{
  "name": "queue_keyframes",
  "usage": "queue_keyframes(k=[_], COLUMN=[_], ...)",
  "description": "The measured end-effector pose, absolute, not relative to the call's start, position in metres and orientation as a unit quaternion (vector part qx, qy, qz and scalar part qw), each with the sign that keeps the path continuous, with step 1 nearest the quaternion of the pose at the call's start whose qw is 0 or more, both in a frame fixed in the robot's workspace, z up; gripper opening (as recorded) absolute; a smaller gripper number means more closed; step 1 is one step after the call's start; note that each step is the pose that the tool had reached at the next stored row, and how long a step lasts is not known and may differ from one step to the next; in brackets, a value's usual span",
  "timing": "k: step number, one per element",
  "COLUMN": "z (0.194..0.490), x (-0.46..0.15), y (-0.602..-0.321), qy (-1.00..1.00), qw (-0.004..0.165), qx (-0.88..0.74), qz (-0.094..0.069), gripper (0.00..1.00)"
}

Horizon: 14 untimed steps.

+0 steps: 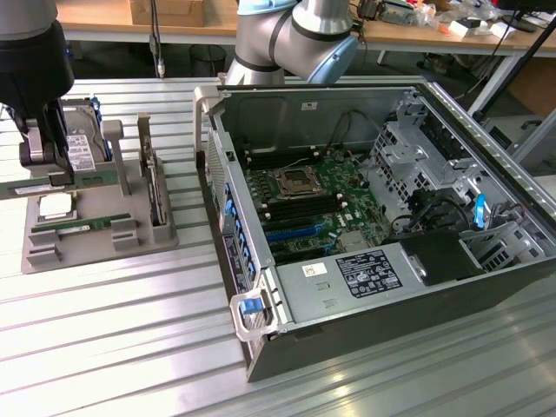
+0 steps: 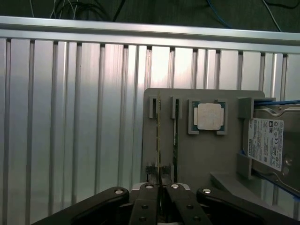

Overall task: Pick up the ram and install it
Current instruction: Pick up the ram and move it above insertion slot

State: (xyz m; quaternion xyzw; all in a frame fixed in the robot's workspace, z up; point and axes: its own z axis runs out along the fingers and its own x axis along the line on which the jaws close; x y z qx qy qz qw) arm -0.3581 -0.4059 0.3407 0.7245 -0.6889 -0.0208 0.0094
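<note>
In the exterior view, a ram (image 1: 69, 182), a long thin green stick with a white label, hangs level just above the grey parts tray (image 1: 130, 248) at the exterior view's left. My black gripper (image 1: 45, 169) is shut on it from above. In the wrist view this ram (image 2: 158, 136) is edge-on and runs out from between my fingers (image 2: 149, 204), with my gripper (image 2: 161, 206) closed around it. A second ram (image 1: 82, 224) lies in the tray slot beside it, seen as ram (image 2: 176, 126) in the wrist view.
The tray (image 2: 206, 159) also holds a square silver CPU (image 1: 54, 207) (image 2: 209, 116) and a hard drive (image 1: 80, 143) (image 2: 269, 140). An open computer case (image 1: 261, 347) lies at the exterior view's right, with its motherboard (image 1: 313, 195) and blue memory slots (image 1: 291, 233) exposed. The table is ribbed aluminium.
</note>
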Motion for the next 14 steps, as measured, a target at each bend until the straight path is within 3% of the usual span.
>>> queue_keyframes(k=[14], z=[0.3509], x=[-0.3581], y=[-0.4059], qy=[-0.689], qw=[0.009], qx=[0.724], qz=[-0.021], gripper=[0.13])
